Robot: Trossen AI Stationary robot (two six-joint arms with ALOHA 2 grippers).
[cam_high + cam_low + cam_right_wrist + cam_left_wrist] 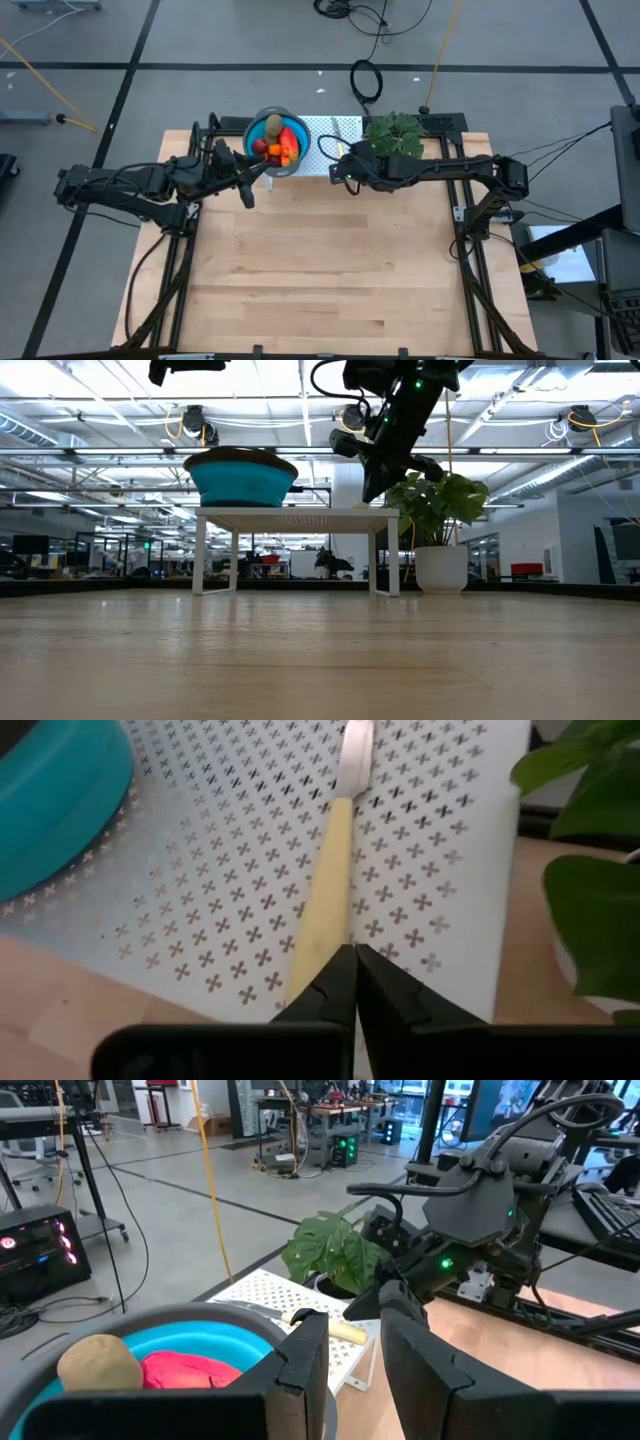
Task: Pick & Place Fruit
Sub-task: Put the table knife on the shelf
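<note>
Two end effectors work the far counter: from above, my left end effector [247, 192] hangs part-open beside the blue bowl [262, 122] holding the fruit [277, 141]; in my right wrist view, my right end effector [354, 972] is pinched shut at the cream knife [325, 905] handle's tip, nowhere near fruit.

At the far edge of the pale, straight-grained wooden counter [320, 270], a round bowl [262, 130], teal-blue inside and grey at the rim, holds an olive-brown oval fruit [273, 126], a red-orange oblong piece [291, 140], a dark red ball [261, 146] and small orange bits [279, 151]. The white stand [220, 870] under it is dotted all over with small cross-shaped cut-outs and carries a cream-yellow handled knife [325, 900] with a silvery blade. Beside the stand, a dark green leafy plant [440, 500] sits in a white pot [441, 569]; both arms' fingers [330, 995] are black.
</note>
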